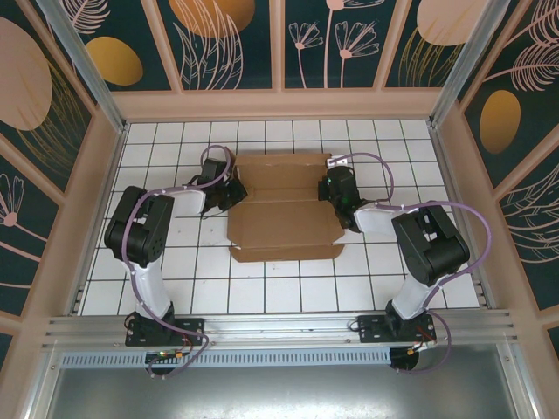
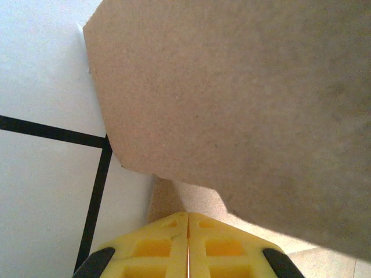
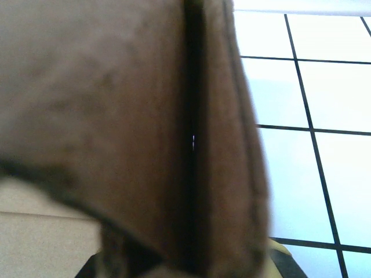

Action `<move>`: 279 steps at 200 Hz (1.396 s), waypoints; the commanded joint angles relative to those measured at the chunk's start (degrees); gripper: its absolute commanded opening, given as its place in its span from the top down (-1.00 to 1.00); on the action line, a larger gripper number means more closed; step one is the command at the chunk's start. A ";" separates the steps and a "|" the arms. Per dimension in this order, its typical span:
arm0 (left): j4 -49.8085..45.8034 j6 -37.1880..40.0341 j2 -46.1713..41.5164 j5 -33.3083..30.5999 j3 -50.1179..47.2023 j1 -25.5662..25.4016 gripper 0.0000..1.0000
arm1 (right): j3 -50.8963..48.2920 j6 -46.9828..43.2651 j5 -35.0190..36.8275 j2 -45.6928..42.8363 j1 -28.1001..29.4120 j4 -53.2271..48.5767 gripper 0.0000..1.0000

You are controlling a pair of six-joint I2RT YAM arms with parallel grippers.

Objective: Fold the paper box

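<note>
On tiles (image 1: 288, 284), paper box (image 1: 284, 218); left jaws pressed together; right jaws shut, most likely on the box's cardboard.

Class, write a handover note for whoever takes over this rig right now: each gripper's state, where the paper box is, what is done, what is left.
Left gripper: shut, tips at the left flap of the paper box, which appears raised off the table.
Right gripper: at the box's right edge; shut, most likely on the cardboard.
Box: mid-table, between the grippers.
Done: partly creased, mostly flat.
Left: raise walls, tuck flaps, close it.
</note>
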 commanded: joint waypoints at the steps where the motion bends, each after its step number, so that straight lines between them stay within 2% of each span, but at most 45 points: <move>1: -3.28 2.29 -3.52 -1.19 -0.42 -0.38 0.85 | -0.45 0.82 -2.42 2.61 0.49 -6.20 1.00; 52: 1.17 3.51 -19.68 -0.69 -13.67 0.53 0.85 | 1.32 0.24 -4.98 1.50 -3.63 -7.31 1.00; 68: 4.90 5.65 -24.34 1.93 -18.56 0.68 0.74 | 2.26 0.18 -5.89 1.57 -4.21 -8.05 1.00; 87: -0.39 10.29 -27.81 4.04 -19.06 0.74 0.76 | 3.28 -0.18 -6.01 1.97 -4.21 -8.70 1.00; 114: -9.14 14.58 -33.51 1.12 -18.46 3.26 0.98 | 3.98 -0.45 -6.53 2.61 -4.19 -9.18 1.00; 124: -10.47 15.29 -36.42 -2.22 -18.51 3.93 1.00 | 4.10 -0.62 -6.83 2.79 -4.21 -9.33 1.00; 158: -2.64 12.61 -47.64 -10.87 -23.27 6.27 1.00 | 5.07 -0.97 -7.66 3.36 -4.21 -10.28 1.00; 188: -3.28 13.15 -40.06 -14.27 -18.18 9.40 0.88 | 5.56 -1.30 -8.28 3.32 -4.21 -11.16 1.00; 225: 2.67 14.44 -24.91 -7.54 -11.17 10.39 0.53 | 5.66 -1.41 -8.73 3.26 -4.04 -11.71 1.00; 252: 6.17 18.37 -18.57 -2.36 -6.48 10.36 0.43 | 5.29 -1.41 -8.64 3.27 -3.53 -11.93 1.00; 279: 7.74 22.77 -16.16 1.84 -4.84 10.35 0.41 | 5.17 -1.32 -8.32 3.22 -3.34 -12.15 1.00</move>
